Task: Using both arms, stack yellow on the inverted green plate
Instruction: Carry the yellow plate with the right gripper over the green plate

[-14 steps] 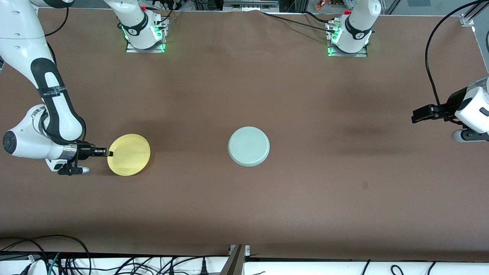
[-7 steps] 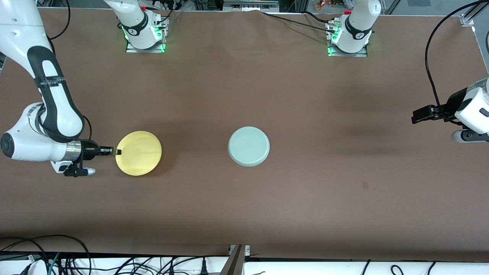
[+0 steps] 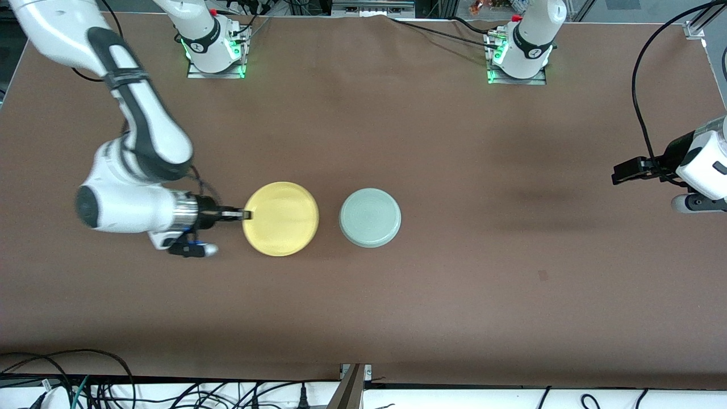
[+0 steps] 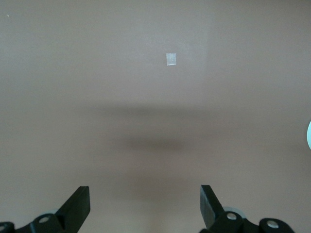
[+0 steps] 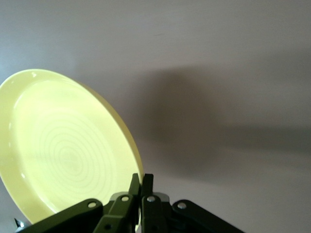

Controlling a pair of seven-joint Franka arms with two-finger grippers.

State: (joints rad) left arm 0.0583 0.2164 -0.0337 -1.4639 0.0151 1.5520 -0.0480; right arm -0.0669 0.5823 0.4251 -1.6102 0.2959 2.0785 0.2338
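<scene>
The right gripper [image 3: 245,215] is pinching the rim of the yellow plate [image 3: 281,218] at the plate's nine o'clock edge, holding it up in the air over the brown table [image 3: 454,295], just beside the green plate [image 3: 370,217]. In the right wrist view, the black fingers [image 5: 137,194] are pressing together on the yellow plate's [image 5: 63,150] rim, and the plate is hanging tilted above the table with its shadow falling on the surface. The green plate is lying upside down near the table's middle, its ringed underside facing up, at about three o'clock from the yellow plate, with a narrow gap showing between the two in the front view. Toward the left arm's end of the table, the left gripper [image 3: 620,171] is waiting well apart from both plates. In the left wrist view its fingers [image 4: 80,204] are standing spread wide over bare table, gripping nothing.
</scene>
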